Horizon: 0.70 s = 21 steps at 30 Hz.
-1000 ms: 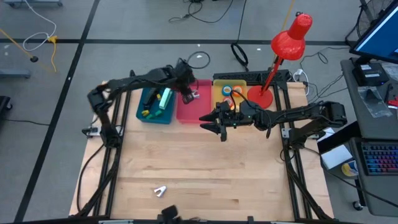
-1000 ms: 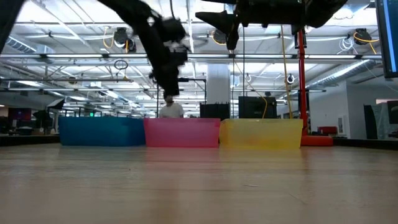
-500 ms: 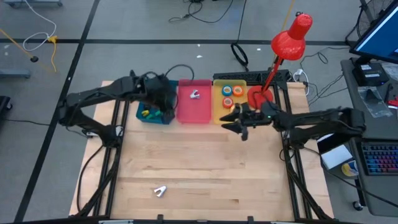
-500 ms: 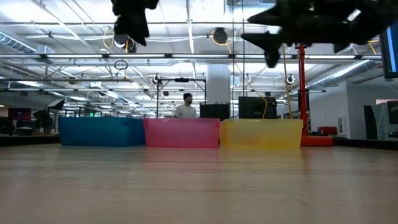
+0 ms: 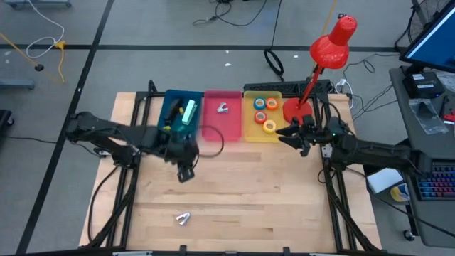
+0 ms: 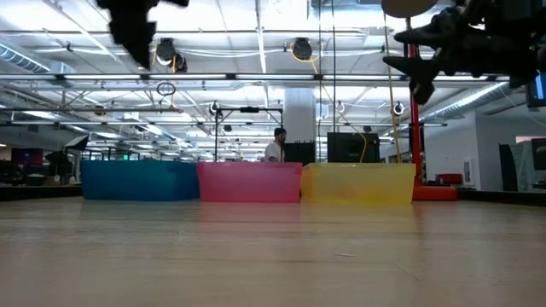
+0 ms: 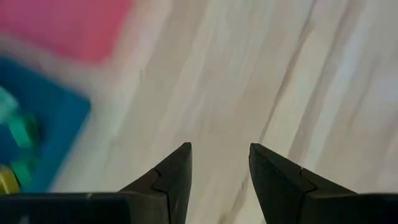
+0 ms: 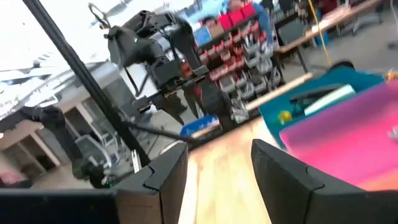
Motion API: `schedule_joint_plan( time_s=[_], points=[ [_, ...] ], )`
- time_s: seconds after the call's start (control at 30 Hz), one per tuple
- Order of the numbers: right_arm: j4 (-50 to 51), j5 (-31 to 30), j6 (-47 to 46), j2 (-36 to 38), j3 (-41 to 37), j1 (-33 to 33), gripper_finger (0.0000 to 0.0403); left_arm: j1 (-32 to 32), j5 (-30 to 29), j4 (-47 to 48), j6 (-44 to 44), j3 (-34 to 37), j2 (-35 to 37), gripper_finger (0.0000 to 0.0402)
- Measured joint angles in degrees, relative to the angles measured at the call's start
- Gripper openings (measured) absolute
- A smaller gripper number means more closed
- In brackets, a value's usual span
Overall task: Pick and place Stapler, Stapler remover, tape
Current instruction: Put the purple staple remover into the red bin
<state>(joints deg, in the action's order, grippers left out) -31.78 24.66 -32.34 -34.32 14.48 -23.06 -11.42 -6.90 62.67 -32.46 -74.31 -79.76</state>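
Remaining staple remover (image 5: pixel 183 218) on bare table, near front edge, well apart from bins; long axis too small to tell. Left gripper (image 5: pixel 183 171) nearer, above table in front of blue bin (image 5: pixel 165 131), jaws parted, empty. Right gripper (image 5: pixel 293 136) beside yellow bin (image 5: pixel 250 135), parted, empty.

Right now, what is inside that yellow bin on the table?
From above, the yellow bin holds four tape rolls: one bluish, two orange, one yellow. From table height its front wall hides them all. Whether anything lies beneath the rolls cannot be seen.
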Motion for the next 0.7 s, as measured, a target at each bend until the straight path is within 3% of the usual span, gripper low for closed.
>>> schedule_joint_plan(
  time_s=[0.23,0.43,0.7],
  points=[
    [12.8,7.0,-2.6,7.4,0.0,-7.5,0.0169,-7.2,6.2,-8.7,-9.2,10.8,-0.1,0.0161],
    [13.2,10.1,-4.5,9.0,0.0,-10.0,0.0170,-11.6,11.7,-17.6,-16.3,18.6,-0.1,0.0161],
    [13.2,10.1,-4.2,9.0,0.0,-10.0,0.0171,-17.0,14.1,-27.2,-24.9,24.4,-0.1,0.0161]
  ],
)
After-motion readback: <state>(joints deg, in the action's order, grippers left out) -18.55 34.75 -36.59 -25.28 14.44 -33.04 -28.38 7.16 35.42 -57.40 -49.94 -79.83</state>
